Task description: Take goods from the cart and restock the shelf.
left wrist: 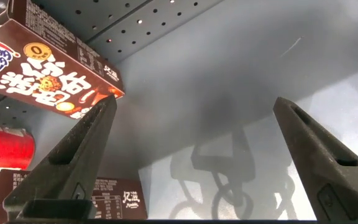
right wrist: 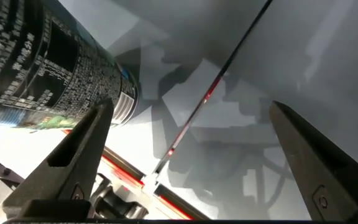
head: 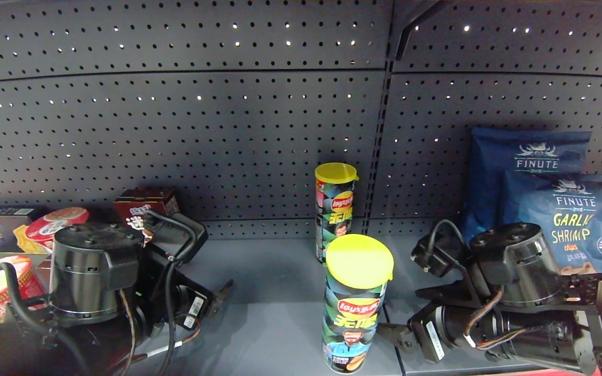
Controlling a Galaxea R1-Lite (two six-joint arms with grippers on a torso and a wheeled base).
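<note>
Head view: front can (head: 356, 308) seemingly hides right end effector (right wrist: 190, 109) tip (spread); left end effector (left wrist: 194, 101) spread.

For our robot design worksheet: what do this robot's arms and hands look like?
The left arm and right arm are black and dark grey, with drum-shaped joints, looping black cables and small white labels. The left hand and right hand each have two dark, tapered fingers.
</note>
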